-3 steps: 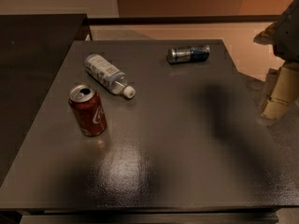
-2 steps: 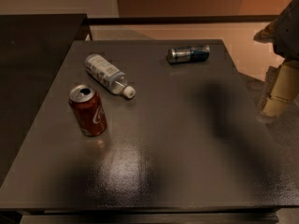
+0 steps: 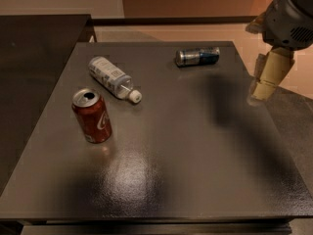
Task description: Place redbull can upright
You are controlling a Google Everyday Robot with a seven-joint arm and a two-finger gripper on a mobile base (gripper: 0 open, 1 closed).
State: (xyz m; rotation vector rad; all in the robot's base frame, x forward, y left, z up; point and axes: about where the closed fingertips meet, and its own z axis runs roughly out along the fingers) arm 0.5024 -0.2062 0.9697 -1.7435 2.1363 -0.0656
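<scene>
Tool (image 3: 266,80) has shifted a little toward the right edge of the tabletop (image 3: 161,180) since a second ago. Cans and bottle have not moved. It hangs just inside that edge, over the surface, with nothing visibly held. Wide or narrow: wide.

Nearest to the tool: redbull can (image 3: 198,56), lying on its side near the far edge. It is left of the tool and slightly beyond it, silver end pointing away from the tool, well apart from it. Farther left: plastic bottle (image 3: 111,77), also lying down, white cap toward the near side. Farthest from the tool: red cola can (image 3: 92,115), standing upright.

Step judged: approach, grasp not yet begun.

Risks:
- The can on its side is free to roll. A glancing touch could send it toward the far edge, which is close.
- An off-centre grip across the round body could squeeze it out.
- A loose hold while tipping it up could let it slip and topple again.
</scene>
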